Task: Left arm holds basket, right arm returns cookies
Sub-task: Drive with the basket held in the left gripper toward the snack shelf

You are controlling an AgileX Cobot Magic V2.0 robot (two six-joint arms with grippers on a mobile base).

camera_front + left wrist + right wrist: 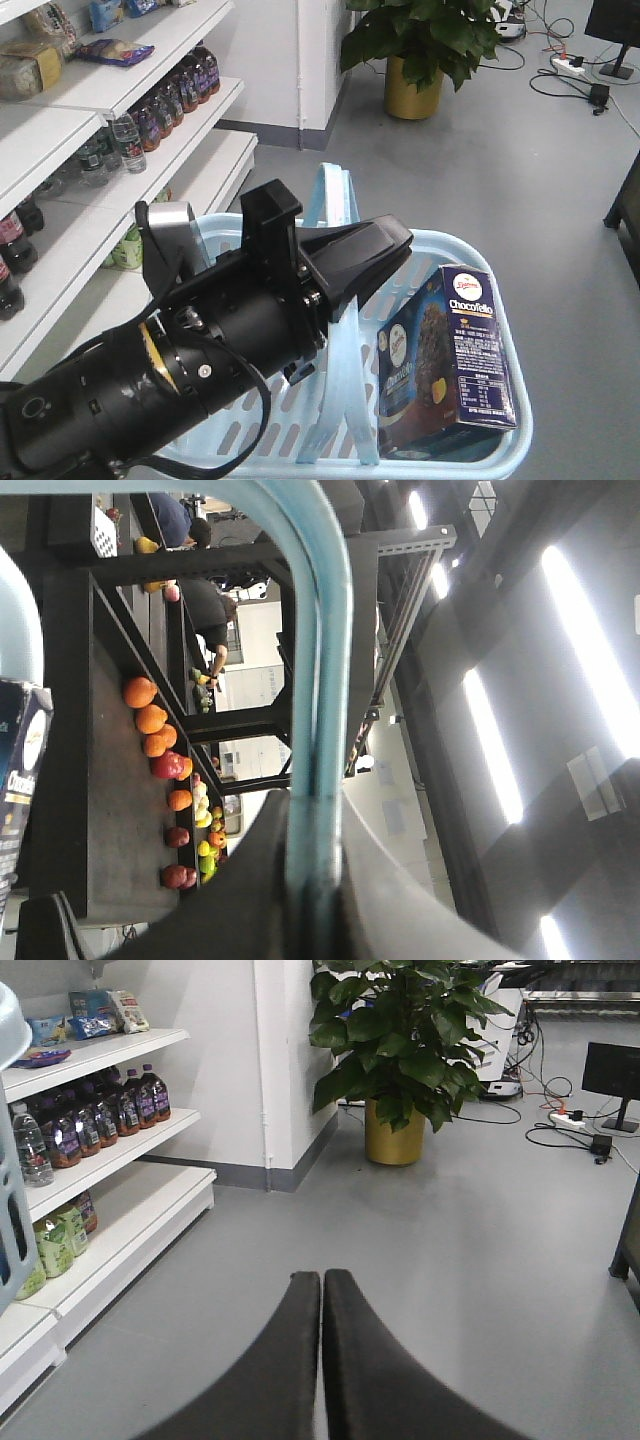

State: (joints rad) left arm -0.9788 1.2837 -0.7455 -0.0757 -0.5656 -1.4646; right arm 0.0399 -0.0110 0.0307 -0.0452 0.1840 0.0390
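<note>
The light blue basket (505,300) hangs low in the front view. Its loop handles (333,195) are pinched in the black wedge jaws of my left gripper (385,250), on the bulky left arm (150,370) with the yellow ring. In the left wrist view the handle (318,630) runs straight between the jaws of the left gripper (315,810). The navy Chocofello cookies box (450,360) stands upright in the basket's right half, and its edge (18,770) also shows in the left wrist view. My right gripper (322,1276) is shut on nothing above the grey floor, with the basket's wall (10,1210) at its far left.
White shelves (150,110) with drink bottles (90,1120) run along the left. A potted plant in a gold pot (395,1070) stands by the white pillar. Cables and a power strip (575,1120) lie at the back right. Dark furniture (628,205) sits at the right edge.
</note>
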